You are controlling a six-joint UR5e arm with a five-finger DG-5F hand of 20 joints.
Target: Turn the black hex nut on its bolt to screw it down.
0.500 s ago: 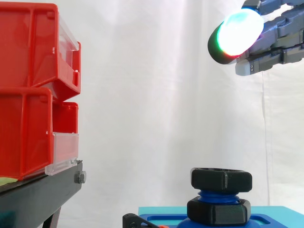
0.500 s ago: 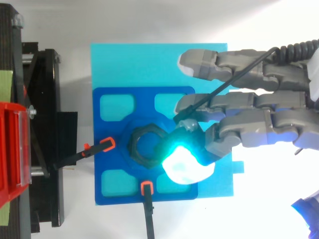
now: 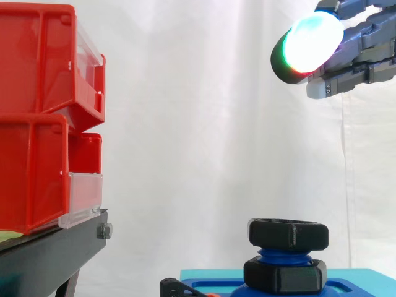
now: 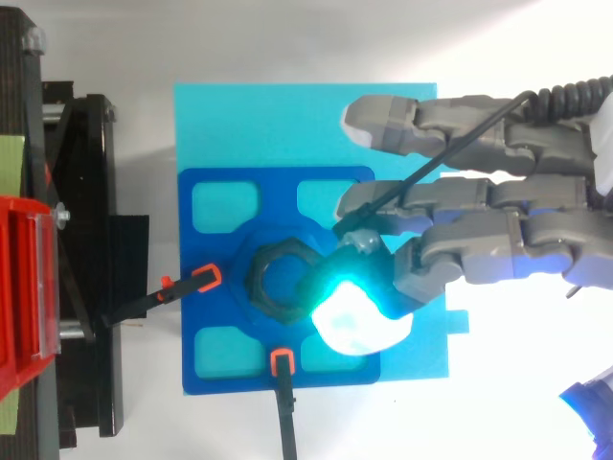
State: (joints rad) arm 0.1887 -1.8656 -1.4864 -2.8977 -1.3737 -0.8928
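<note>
Noting the hand [image 3: 346, 59] high above, and well apart from, the black hex nut [image 3: 288, 234], with fingers [image 4: 450, 199] straight, spread, holding nothing. Locating that nut near the top of the blue bolt [image 3: 283, 255], over a lower nut [image 3: 284, 275]. Judging this the approach step; next: descend, close pads [image 3: 311, 42] round the flats.

Red bins [image 3: 37, 117] stacked on black stand [image 3: 49, 257]; white curtain [image 3: 198, 124] behind.
</note>
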